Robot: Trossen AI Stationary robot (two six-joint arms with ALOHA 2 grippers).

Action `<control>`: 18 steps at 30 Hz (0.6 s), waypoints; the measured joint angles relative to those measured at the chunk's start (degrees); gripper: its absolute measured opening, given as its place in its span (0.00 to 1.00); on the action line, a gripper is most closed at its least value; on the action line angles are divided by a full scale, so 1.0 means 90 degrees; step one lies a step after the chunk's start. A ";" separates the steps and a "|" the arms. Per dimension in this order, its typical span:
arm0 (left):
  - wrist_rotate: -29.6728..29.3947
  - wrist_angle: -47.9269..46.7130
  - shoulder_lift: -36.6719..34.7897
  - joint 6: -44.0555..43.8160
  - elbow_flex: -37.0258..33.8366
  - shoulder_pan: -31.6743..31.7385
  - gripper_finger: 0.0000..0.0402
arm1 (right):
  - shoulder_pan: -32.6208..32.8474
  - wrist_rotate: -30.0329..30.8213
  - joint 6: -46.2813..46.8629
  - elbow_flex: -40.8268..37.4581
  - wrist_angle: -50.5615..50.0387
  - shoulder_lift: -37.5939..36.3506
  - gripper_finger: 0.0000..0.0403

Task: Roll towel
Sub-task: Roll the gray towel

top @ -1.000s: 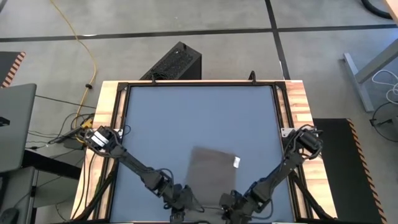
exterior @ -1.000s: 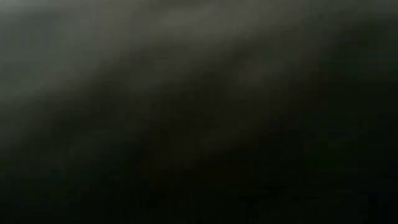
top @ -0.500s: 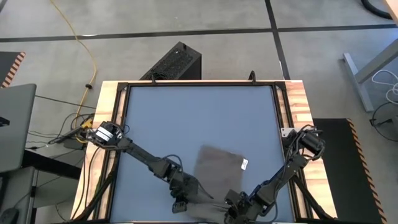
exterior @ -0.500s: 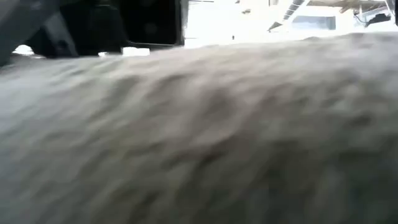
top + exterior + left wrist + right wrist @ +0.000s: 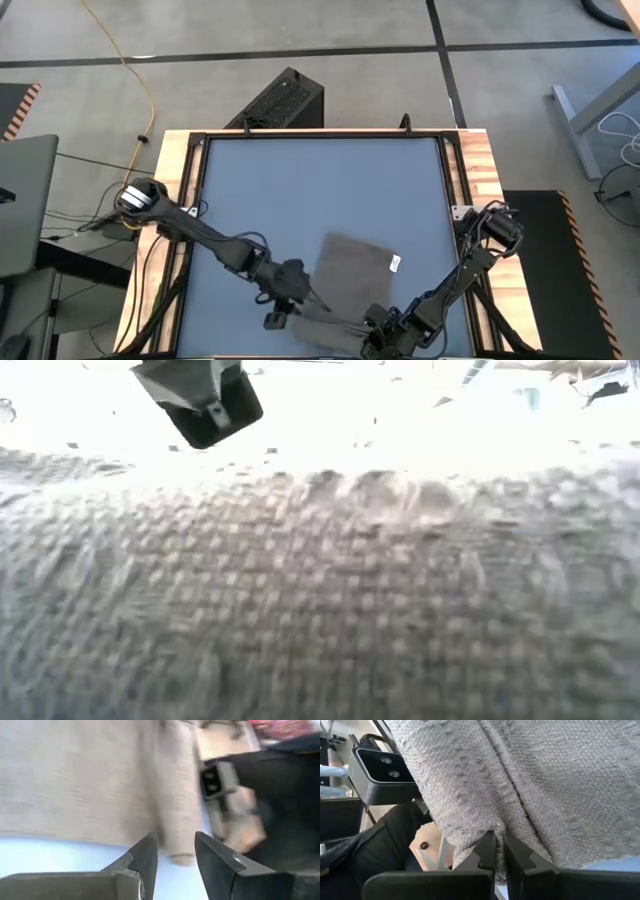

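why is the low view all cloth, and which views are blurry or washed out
Low view: the towel lies right against the lens, filling the frame; the background above is blown out white. Left wrist view: motion-blurred, towel roll soft, left hand open and empty. Right wrist view: sharp weave, right hand pinching the cloth. High view: even light.

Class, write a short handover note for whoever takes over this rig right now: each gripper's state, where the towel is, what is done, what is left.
Left gripper: open, empty, beside the roll's end.
Right gripper: shut on the towel's near edge.
Towel: on the blue table, near the front edge; white tag on its right side.
Done: a first narrow roll at the near edge.
Left: roll the flat remainder away from the arms.
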 joint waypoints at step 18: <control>-0.2242 0.1746 0.1125 0.2767 0.0005 -0.1371 0.50 | -0.0010 0.0070 0.0058 -0.0010 0.0019 0.0007 0.08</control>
